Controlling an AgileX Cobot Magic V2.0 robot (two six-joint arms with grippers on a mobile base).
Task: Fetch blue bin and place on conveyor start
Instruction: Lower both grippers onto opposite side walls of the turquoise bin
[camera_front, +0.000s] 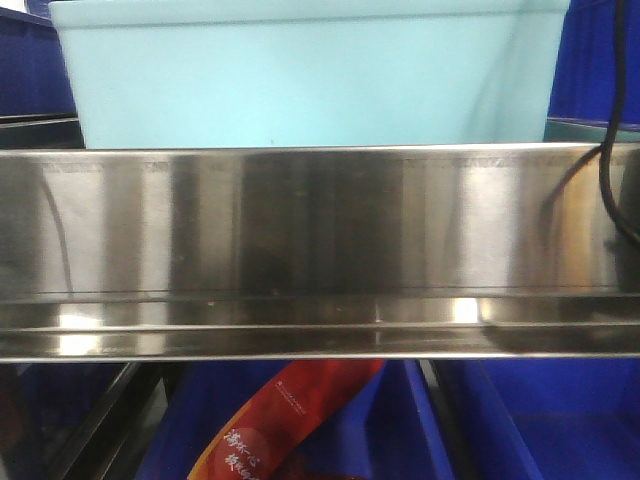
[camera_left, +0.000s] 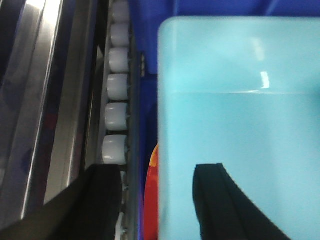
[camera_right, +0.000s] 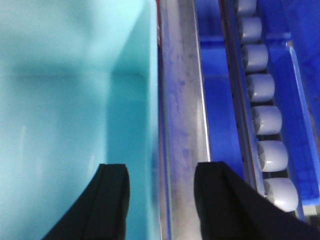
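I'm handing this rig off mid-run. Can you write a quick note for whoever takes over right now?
Left gripper: jaws open, straddling the blue bin at its left wall, not closed on it.
Right gripper: jaws open, straddling the right wall.
The blue bin sits on the stainless-steel shelf. The conveyor start is out of view.
Done: both arms lined up at the bin.
Left: close, lift, carry to the conveyor start, set down.

Warehouse racking: steel shelf (camera_front: 320, 230), roller track (camera_left: 116, 100), royal-blue bins (camera_front: 540, 420).
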